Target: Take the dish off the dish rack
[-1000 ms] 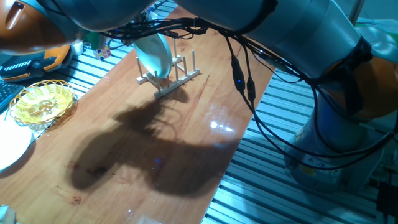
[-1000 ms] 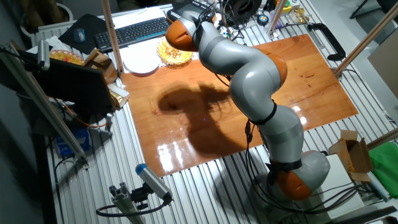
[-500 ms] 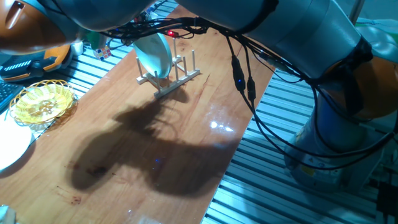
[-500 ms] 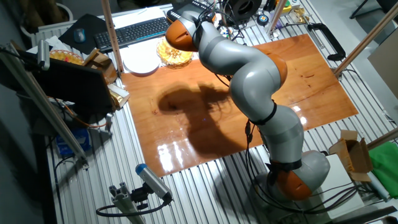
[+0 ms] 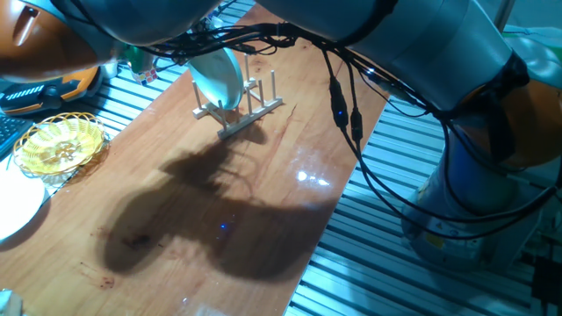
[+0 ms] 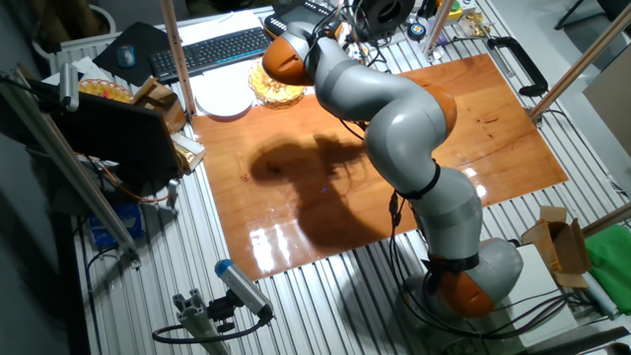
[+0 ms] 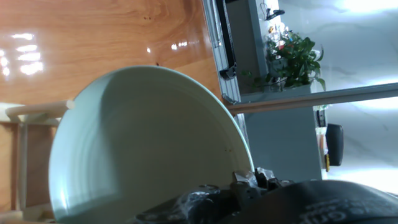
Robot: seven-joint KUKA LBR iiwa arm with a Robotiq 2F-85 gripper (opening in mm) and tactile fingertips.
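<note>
The light turquoise dish (image 5: 218, 77) stands on edge between the pegs of the small wooden dish rack (image 5: 248, 111) at the far side of the table. In the hand view the dish (image 7: 143, 149) fills the lower left and middle of the frame, with a rack peg (image 7: 37, 111) to its left. My gripper (image 7: 249, 190) shows only as a dark mass at the dish's lower right rim, and its fingers are not clear. In both fixed views the arm (image 6: 394, 108) hides the hand, and in one of them it also hides the rack and dish.
A yellow woven basket (image 5: 60, 143) and a plain white plate (image 5: 12, 207) sit on the grating left of the wooden table (image 5: 263, 202). Cables (image 5: 342, 105) hang from the arm beside the rack. A keyboard (image 6: 212, 49) lies behind the basket.
The arm has shifted very slightly. The dish still stands in the rack.
</note>
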